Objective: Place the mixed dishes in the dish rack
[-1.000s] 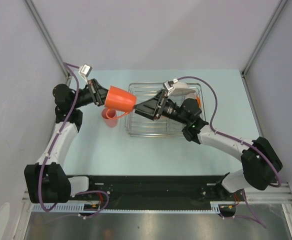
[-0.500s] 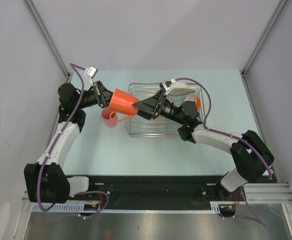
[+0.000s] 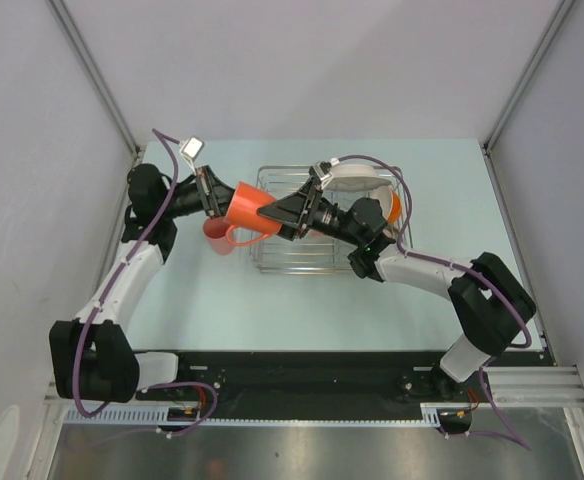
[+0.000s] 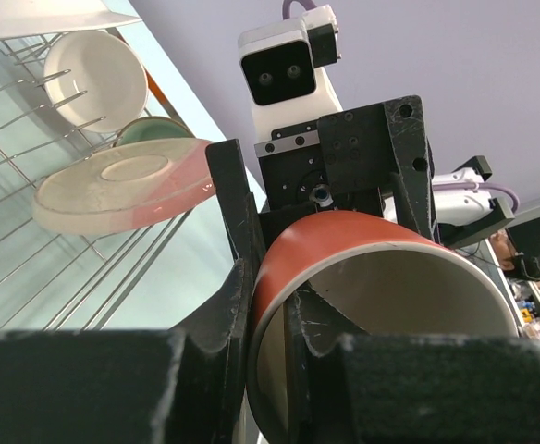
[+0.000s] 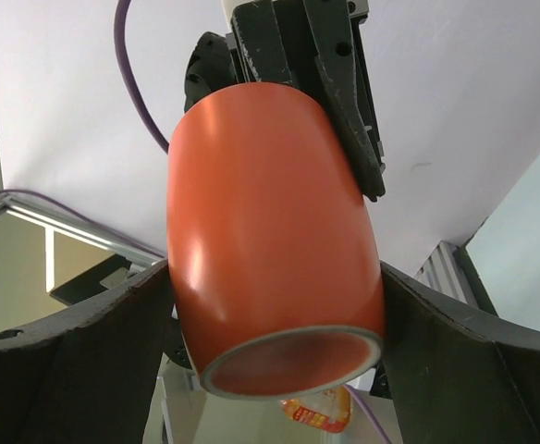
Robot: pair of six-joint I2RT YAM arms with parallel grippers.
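Observation:
An orange cup [image 3: 252,204] hangs in the air over the left edge of the dish rack [image 3: 292,258]. My left gripper [image 3: 215,197] is shut on its rim, one finger inside and one outside, as the left wrist view [image 4: 270,310] shows on the cup [image 4: 344,245]. My right gripper [image 3: 274,212] is open and straddles the cup's base [image 5: 261,213], its fingers close to both sides. A pink cup [image 3: 219,238] stands on the table below. The rack holds the cream-and-pink plate [image 4: 122,190], pale green bowl [image 4: 154,129], small white-and-orange bowl [image 4: 94,79] and large white plate [image 3: 357,180].
The rack's front rows of tines [image 3: 302,262] hold no dishes. Grey walls close in the table [image 3: 452,200] on the left, back and right. A black rail [image 3: 302,375] runs along the near edge.
The right gripper has moved left and slid over the cup's base. The left arm has turned the cup slightly and brought it toward the right gripper.

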